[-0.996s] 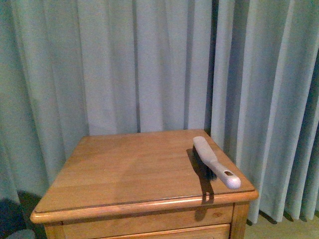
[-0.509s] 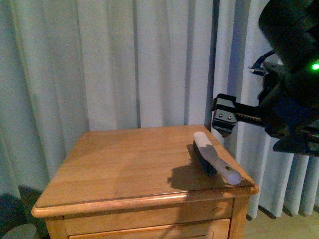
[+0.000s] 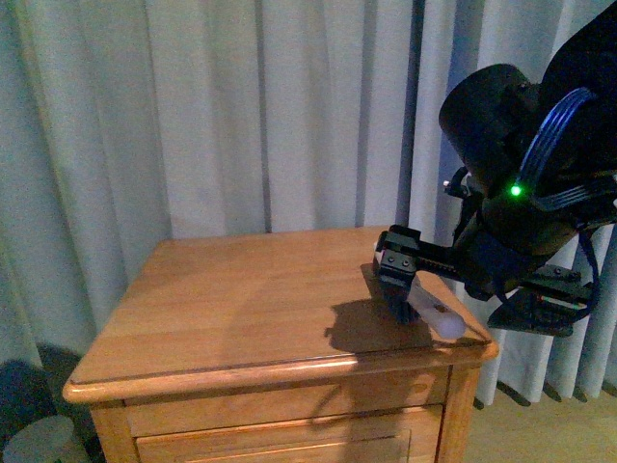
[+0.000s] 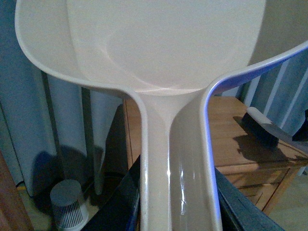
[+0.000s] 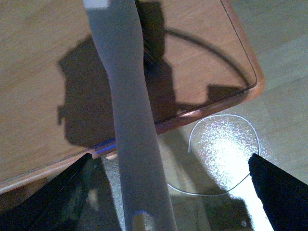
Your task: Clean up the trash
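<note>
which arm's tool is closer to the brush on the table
Right. The right tool, open, straddles the brush handle; the left tool grips the dustpan beyond the table's opposite side.

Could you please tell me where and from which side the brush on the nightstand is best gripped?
Probably by the slim grey handle of the brush, where it overhangs the front right corner of the nightstand. Come from above, across its width: it lies flat and narrow there, clear of the bristles.
</note>
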